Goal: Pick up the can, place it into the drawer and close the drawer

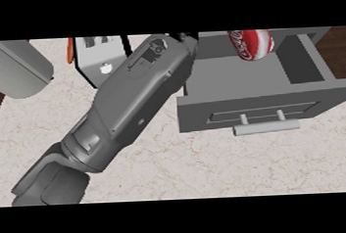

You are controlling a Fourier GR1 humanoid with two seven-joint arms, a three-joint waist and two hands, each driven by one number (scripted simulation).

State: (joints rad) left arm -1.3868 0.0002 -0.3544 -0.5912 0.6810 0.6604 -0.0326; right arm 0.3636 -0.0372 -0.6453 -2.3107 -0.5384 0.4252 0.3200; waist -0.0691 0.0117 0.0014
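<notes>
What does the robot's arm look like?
The arm is a big, smooth grey tube made of chunky, rounded sections with thin seams between them. A little black patch sits near its far end. Its hand is mostly hidden from view.

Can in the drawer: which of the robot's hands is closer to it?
Left. The left hand shows just left of the can, by the open drawer's left wall. The right hand is out of view.
</notes>
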